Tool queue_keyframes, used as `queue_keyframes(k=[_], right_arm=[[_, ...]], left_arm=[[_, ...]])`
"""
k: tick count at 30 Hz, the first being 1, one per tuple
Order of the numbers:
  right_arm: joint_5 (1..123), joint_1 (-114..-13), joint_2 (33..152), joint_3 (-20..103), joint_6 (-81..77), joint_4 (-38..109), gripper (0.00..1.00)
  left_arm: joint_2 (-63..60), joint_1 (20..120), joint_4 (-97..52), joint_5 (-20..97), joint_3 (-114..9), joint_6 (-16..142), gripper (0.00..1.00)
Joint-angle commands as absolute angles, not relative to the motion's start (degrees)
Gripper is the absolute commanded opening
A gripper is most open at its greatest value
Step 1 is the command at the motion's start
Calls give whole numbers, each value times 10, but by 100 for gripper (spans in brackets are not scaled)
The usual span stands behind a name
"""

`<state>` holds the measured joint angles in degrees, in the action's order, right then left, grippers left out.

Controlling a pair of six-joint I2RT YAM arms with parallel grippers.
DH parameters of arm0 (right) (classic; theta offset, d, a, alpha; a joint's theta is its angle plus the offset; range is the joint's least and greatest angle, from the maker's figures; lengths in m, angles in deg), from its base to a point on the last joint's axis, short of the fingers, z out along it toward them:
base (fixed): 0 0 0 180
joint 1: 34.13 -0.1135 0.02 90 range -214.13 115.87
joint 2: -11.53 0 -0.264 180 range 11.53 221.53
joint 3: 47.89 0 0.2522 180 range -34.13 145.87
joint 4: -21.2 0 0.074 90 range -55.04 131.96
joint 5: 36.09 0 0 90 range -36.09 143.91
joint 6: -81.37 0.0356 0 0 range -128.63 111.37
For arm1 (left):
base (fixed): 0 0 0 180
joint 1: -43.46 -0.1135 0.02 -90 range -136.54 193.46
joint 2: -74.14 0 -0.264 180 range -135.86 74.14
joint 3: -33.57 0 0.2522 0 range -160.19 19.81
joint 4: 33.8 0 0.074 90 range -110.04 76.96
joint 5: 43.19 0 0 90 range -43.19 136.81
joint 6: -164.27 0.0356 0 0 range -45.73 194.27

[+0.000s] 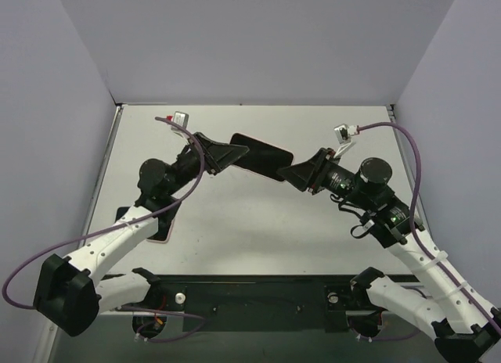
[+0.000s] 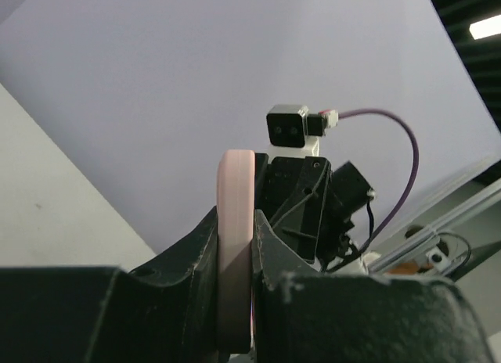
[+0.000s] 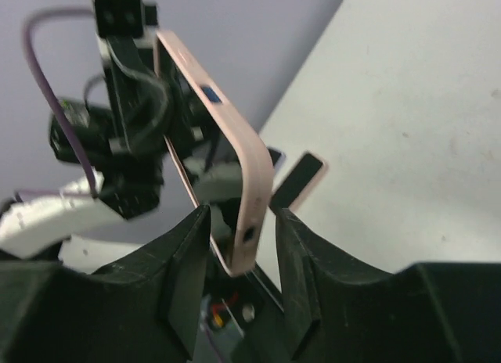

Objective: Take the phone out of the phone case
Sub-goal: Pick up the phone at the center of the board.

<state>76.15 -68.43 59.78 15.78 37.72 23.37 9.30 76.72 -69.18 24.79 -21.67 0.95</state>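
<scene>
Phone case [image 1: 262,156] spans btwn my claws, long axis L-R: left claw [image 2: 235,222] clamps one end, right claw [image 3: 243,222] straddles other end, slack.

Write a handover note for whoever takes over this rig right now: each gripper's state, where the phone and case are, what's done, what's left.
Left gripper: shut on the pink-edged piece, which is held in the air.
Right gripper: open, fingers either side of that piece's other end, not pinching.
Second piece, dark with a pink edge, lies flat on the table by the left arm.
Done: phone and case are up in the air, not separated yet; the phone still looks to be in its case.
Left: probably close the right gripper on the held piece and work the phone out of the case.
</scene>
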Motion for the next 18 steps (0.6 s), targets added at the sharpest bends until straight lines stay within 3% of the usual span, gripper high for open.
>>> queue_keyframes(k=[1, 7, 11, 16, 18], right_arm=[[961, -651, 638, 211, 235, 456, 36], [1014, -650, 643, 216, 227, 426, 40], [1071, -650, 650, 194, 284, 313, 43], [1113, -676, 658, 179, 313, 254, 32], [1115, -695, 662, 177, 312, 240, 18]], left_arm=[[79, 738, -651, 50, -291, 66, 0], [73, 739, -645, -59, -310, 71, 0], [77, 738, -621, -90, -329, 91, 0], [64, 739, -607, -115, -355, 91, 0], [56, 738, -613, -117, -358, 80, 0]])
